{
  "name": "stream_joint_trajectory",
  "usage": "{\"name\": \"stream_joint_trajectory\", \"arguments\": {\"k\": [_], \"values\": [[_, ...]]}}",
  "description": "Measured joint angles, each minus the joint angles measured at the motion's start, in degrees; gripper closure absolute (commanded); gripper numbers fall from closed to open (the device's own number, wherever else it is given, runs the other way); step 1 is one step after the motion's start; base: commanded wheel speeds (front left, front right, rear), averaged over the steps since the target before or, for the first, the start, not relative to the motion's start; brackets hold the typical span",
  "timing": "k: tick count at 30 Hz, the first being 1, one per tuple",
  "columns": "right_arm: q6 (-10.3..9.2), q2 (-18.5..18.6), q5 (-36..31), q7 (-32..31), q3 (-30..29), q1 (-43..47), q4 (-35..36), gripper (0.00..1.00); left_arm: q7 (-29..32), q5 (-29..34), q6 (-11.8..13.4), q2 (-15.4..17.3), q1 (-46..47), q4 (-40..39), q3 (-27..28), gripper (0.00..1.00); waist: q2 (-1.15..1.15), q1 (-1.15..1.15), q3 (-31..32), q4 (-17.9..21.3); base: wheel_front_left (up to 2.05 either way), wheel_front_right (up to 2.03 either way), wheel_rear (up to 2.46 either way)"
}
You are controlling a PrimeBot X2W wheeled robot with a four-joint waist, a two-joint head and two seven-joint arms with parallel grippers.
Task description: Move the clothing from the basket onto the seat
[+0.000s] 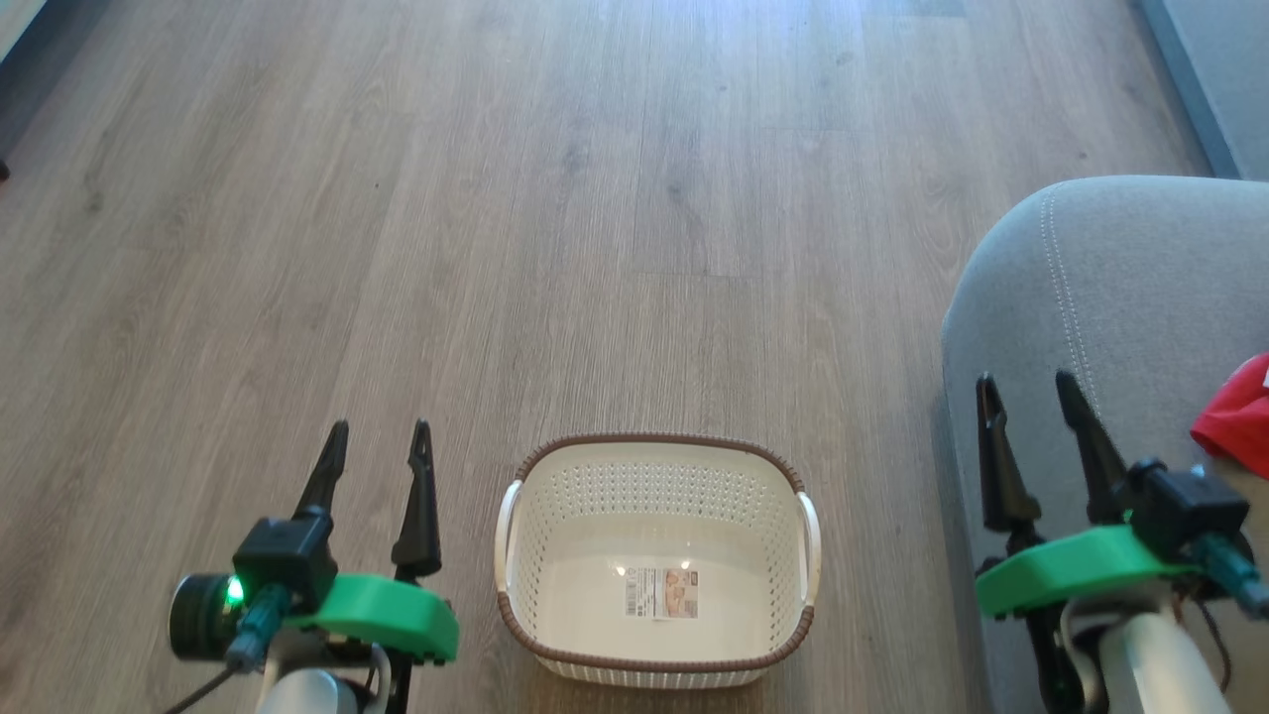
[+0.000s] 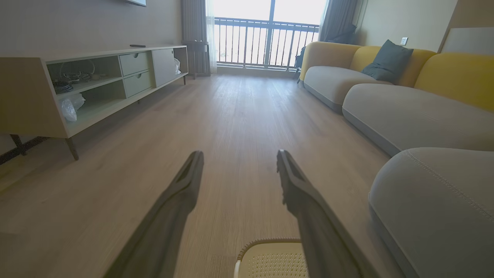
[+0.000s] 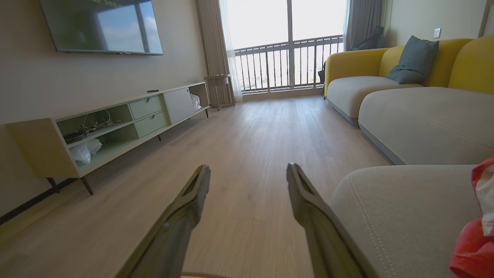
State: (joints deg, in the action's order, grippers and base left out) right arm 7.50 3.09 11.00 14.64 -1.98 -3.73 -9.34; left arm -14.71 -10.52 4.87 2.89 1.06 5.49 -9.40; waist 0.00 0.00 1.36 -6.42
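Note:
The white perforated basket (image 1: 656, 560) with a brown rim stands on the wood floor, nothing inside but a label sticker on its bottom. Its rim corner (image 2: 270, 255) peeks in at the bottom of the left wrist view. The grey seat (image 1: 1120, 297) fills the right side, and red-and-white clothing (image 1: 1239, 412) lies on it at the right edge, also seen as clothing (image 3: 476, 231) in the right wrist view. My left gripper (image 1: 379, 441) hovers open left of the basket. My right gripper (image 1: 1026, 392) is open over the seat's near edge, left of the clothing.
A low TV cabinet (image 2: 96, 81) runs along the left wall under a television (image 3: 104, 25). A long sofa with yellow backs (image 2: 393, 88) and a grey cushion (image 3: 415, 60) lines the right side. Wood floor (image 1: 496, 198) stretches ahead toward a balcony window (image 3: 287, 42).

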Motion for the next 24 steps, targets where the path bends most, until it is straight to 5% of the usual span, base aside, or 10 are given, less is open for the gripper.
{"name": "stream_joint_trajectory", "arguments": {"k": [24], "values": [[0.00, -0.4, 1.4, 0.0, 1.4, 3.4, -1.1, 0.00, 0.0, 1.8, 1.1, 0.0, -2.4, 4.1, 0.5, 0.00, 0.00, 0.00, -0.3, 0.9, 0.00, 0.00, 0.00]]}}
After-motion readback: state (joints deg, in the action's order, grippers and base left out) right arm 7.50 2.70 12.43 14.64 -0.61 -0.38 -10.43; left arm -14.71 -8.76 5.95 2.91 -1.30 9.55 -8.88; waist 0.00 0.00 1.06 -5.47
